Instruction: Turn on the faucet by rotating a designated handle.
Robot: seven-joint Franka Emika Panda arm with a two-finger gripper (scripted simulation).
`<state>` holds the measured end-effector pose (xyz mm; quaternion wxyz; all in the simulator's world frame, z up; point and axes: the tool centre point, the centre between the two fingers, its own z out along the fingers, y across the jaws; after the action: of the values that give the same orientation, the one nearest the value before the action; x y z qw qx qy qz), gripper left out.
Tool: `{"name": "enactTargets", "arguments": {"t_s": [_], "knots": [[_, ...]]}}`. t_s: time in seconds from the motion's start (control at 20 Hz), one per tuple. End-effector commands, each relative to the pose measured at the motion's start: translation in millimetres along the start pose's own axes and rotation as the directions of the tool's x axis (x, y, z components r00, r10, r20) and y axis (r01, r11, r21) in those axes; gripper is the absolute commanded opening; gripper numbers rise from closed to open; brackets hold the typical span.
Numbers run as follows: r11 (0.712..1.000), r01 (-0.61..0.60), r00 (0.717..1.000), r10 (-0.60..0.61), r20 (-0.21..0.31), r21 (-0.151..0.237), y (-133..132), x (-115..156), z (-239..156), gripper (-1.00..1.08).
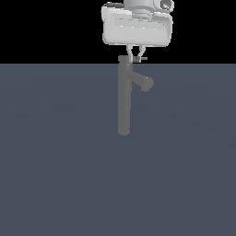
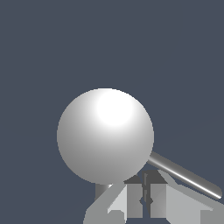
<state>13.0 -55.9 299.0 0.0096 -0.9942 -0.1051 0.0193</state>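
The faucet (image 1: 123,99) is a tall dark-grey column standing upright, with an angled spout stub (image 1: 144,83) pointing to the exterior view's right. The thin light-grey handle (image 1: 142,58) sticks out sideways from the top cap, also to the exterior view's right. My gripper (image 1: 135,56) hangs straight down over the cap's handle side, with its tips at cap height by the handle's base. In the wrist view the round pale cap (image 2: 105,135) fills the middle and the handle (image 2: 186,176) runs out from it beside my gripper (image 2: 145,202). The jaws are almost together, with nothing seen between them.
The faucet stands on a flat blue-grey floor (image 1: 55,161) that fills the lower part of the exterior view. The background above it is black. No other objects show.
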Motion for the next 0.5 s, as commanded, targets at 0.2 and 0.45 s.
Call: {"name": "enactTargets", "arguments": {"t_s": [0.2, 0.45], "knots": [[1.0, -0.017, 0.999, 0.017, -0.029, -0.015, 20.6, 26.5, -2.3, -1.0], [0.999, -0.03, 0.999, 0.029, -0.035, -0.02, 33.5, 38.7, -3.7, -1.0]]}}
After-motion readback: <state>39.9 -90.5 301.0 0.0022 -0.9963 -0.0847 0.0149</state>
